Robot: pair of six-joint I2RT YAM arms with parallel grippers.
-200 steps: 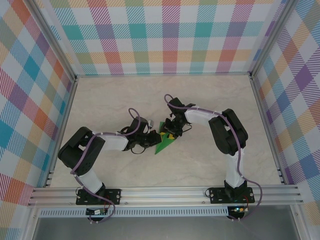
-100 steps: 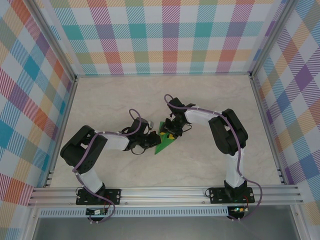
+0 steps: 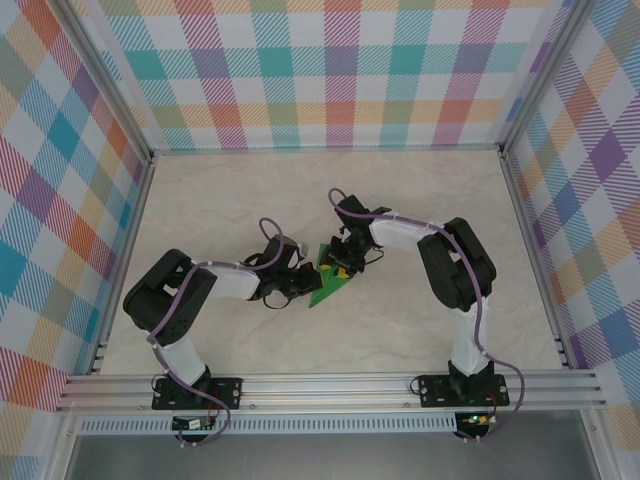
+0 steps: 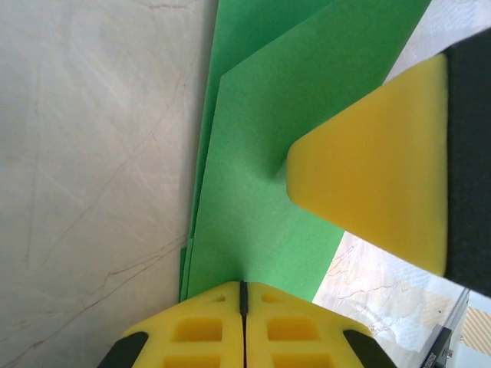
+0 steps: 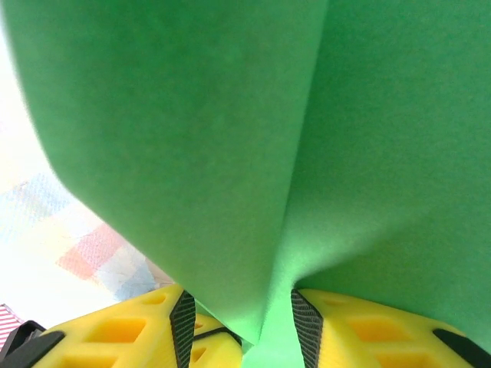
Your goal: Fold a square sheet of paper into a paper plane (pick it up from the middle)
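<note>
The square sheet of paper is bright green and folded into pointed layers, lying mid-table. My left gripper comes in from the left at its left edge. In the left wrist view the left gripper has its yellow jaws pressed together, with the edge of the paper running into their seam. My right gripper stands over the paper from behind. One of its yellow fingers presses onto the top layer. In the right wrist view a raised fold of paper passes between the spread jaws of the right gripper.
The marble-patterned tabletop is bare around the paper. Checked walls enclose the back and both sides. An aluminium rail with both arm bases runs along the near edge.
The left arm has crept slightly down toward the paper and its jaws have closed the last bit. The right arm and the paper have stayed put.
</note>
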